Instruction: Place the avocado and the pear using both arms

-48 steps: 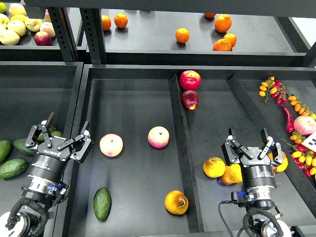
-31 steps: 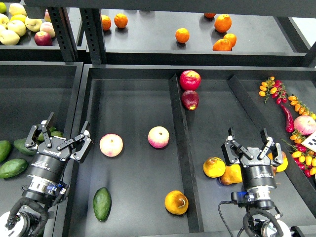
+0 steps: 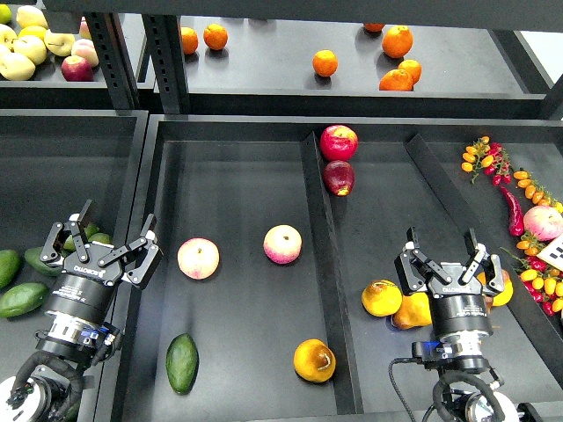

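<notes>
The dark green avocado (image 3: 182, 362) lies at the front left of the middle tray. The yellow-orange pear (image 3: 314, 360) lies at the front right of the same tray, next to the divider. My left gripper (image 3: 104, 233) is open and empty, over the left wall of the middle tray, above and left of the avocado. My right gripper (image 3: 445, 245) is open and empty, in the right compartment, over a cluster of yellow fruit (image 3: 382, 297), to the right of the pear.
Two pink peaches (image 3: 199, 258) (image 3: 282, 243) lie mid-tray. Two red apples (image 3: 339, 141) sit by the divider (image 3: 327, 281). More avocados (image 3: 23, 299) lie in the left bin. Small tomatoes and peppers (image 3: 519, 189) fill the right side. Oranges (image 3: 325, 62) and apples (image 3: 26, 48) are on the back shelf.
</notes>
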